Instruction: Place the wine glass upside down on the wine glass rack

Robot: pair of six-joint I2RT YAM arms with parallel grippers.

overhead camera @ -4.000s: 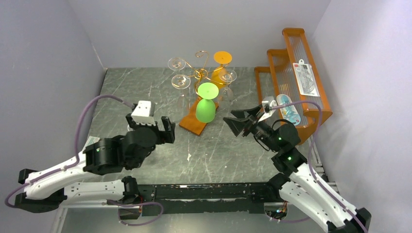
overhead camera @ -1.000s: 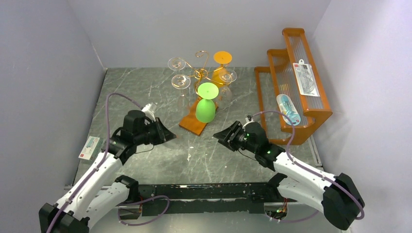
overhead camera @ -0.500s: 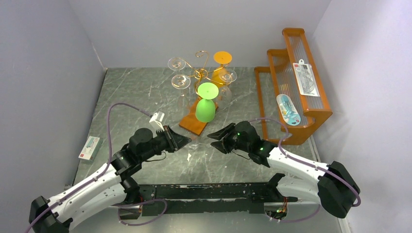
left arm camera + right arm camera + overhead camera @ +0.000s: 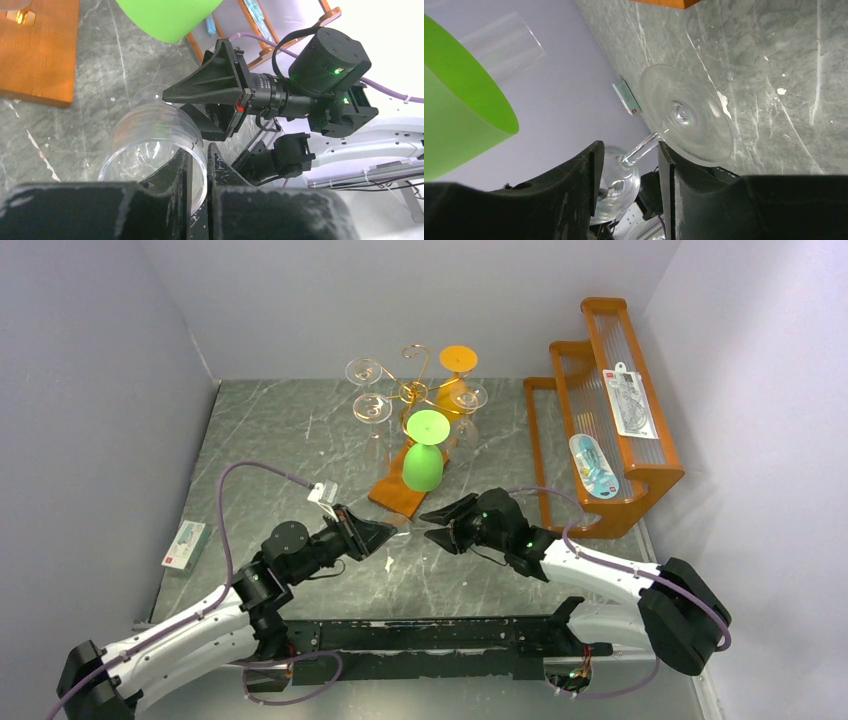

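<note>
A clear wine glass (image 4: 150,135) lies on its side well above the table between my two grippers. The left gripper (image 4: 200,150) is shut on the bowl's rim, one finger inside and one outside. From the right wrist view, the glass's stem (image 4: 641,149) passes between the fingers of my right gripper (image 4: 630,146), which is open; the round foot (image 4: 686,115) sits just past the fingertips. From above, both grippers (image 4: 385,530) (image 4: 430,523) meet in front of the wine glass rack (image 4: 415,390), whose wooden base (image 4: 395,498) lies close behind them.
On the rack hang a green glass (image 4: 425,455), an orange glass (image 4: 458,360) and clear glasses (image 4: 372,408). An orange stepped shelf (image 4: 560,455) holding packets stands at the right. A small card (image 4: 183,545) lies on the table's left side.
Both arms have moved in to the middle of the table. The left one carried the glass rightward, and the right gripper came around the stem, its fingers narrowing slightly.
</note>
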